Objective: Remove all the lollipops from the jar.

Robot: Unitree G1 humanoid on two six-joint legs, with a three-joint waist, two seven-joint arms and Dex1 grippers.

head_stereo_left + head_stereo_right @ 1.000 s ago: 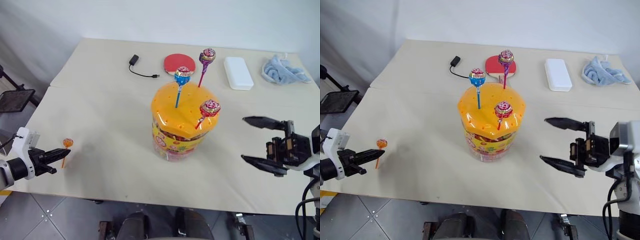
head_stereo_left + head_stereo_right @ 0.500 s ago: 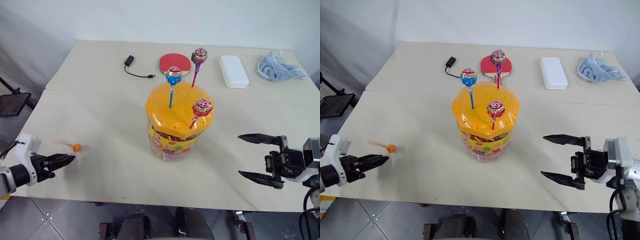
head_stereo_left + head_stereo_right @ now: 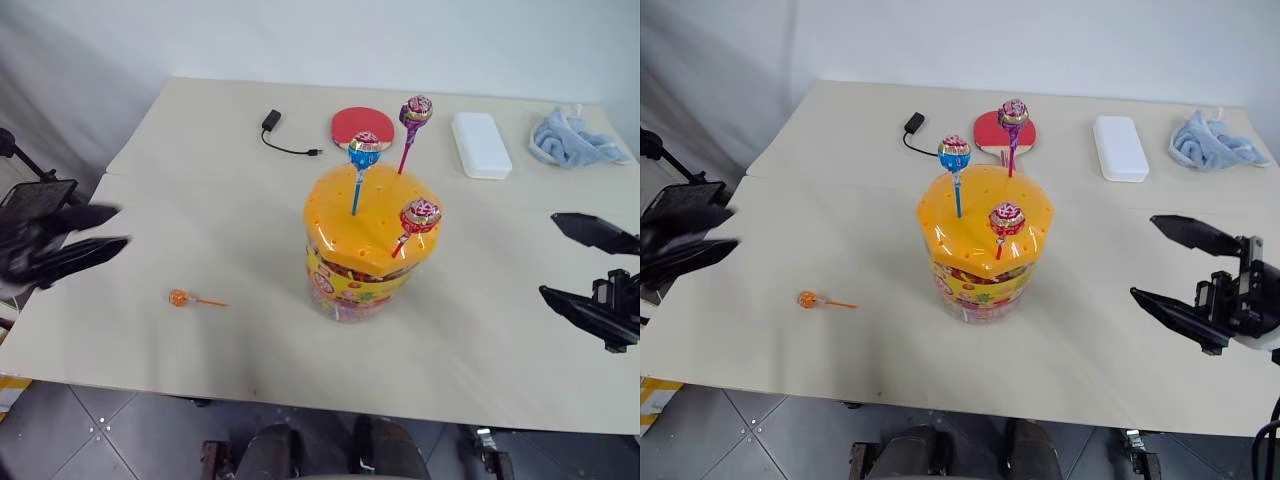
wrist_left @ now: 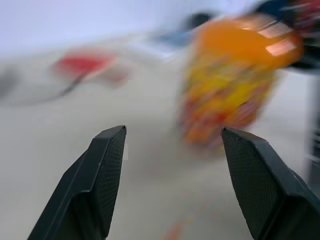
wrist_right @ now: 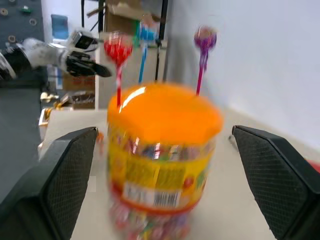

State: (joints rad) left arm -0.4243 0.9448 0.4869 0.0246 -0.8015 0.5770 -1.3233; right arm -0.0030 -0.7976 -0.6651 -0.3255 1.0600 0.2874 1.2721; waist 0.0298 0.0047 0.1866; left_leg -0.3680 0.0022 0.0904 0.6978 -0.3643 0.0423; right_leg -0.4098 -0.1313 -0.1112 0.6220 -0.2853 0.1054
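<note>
Jar [image 3: 366,250] stands mid-table with blue [image 3: 364,153], purple [image 3: 416,109] and red [image 3: 420,215] lollipops upright in its orange lid. An orange lollipop [image 3: 180,298] lies flat on the table to its left, apart from everything. My left gripper [image 3: 75,235], blurred, seems spread and empty over the table's left edge. My right gripper [image 3: 585,265] gapes wide, holding nothing, right of the jar.

Toward the far edge of the pale beige table [image 3: 200,200] lies a round red table-tennis paddle [image 3: 352,124]. Left of it is a small black plug with a thin black cable [image 3: 272,127]. Right of it is a flat white rectangular box [image 3: 479,145], then a crumpled light-blue cloth [image 3: 575,139] near the corner. Grey floor tiles [image 3: 90,445] show below.
</note>
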